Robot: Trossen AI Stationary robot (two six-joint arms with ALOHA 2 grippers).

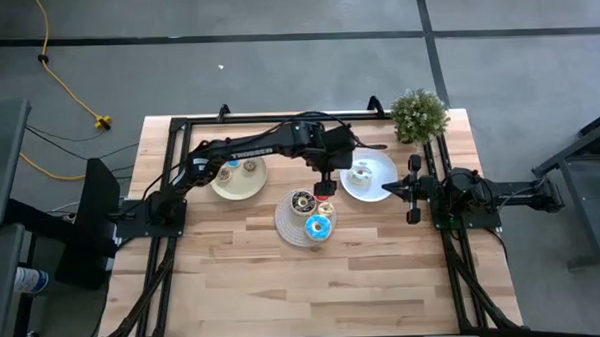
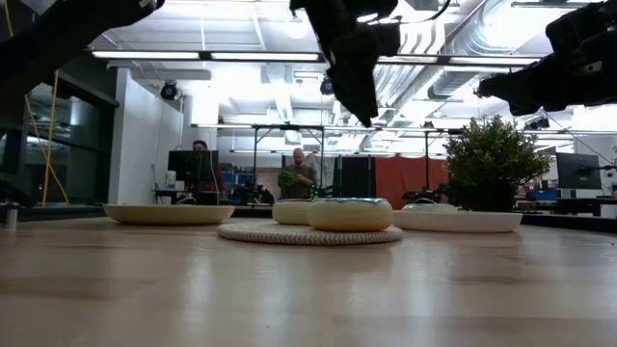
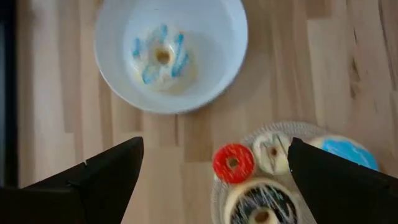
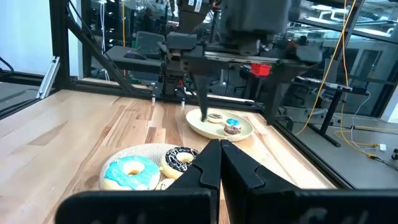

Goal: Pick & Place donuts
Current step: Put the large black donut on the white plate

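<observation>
- In the high view the woven round mat (image 1: 304,220) lies at frame centre on the wooden counter (image 1: 324,288); on it sit a blue-iced donut (image 1: 318,226), a chocolate donut (image 1: 301,200), a small red donut (image 1: 325,189) and a pale donut (image 1: 325,209).
- The left gripper (image 1: 327,174) hangs above the gap between the mat and the white plate (image 1: 380,166), its jaws spread wide and empty.
- The white plate, right of centre, holds a white donut with blue stripes (image 1: 361,172).
- The right gripper (image 1: 389,189), at the plate's right edge, has its jaws pressed together, holding nothing.
- The tan plate (image 1: 243,186), left of centre, carries three small donuts (image 1: 240,169).
- A potted plant (image 1: 418,115) stands at the counter's upper right corner.
</observation>
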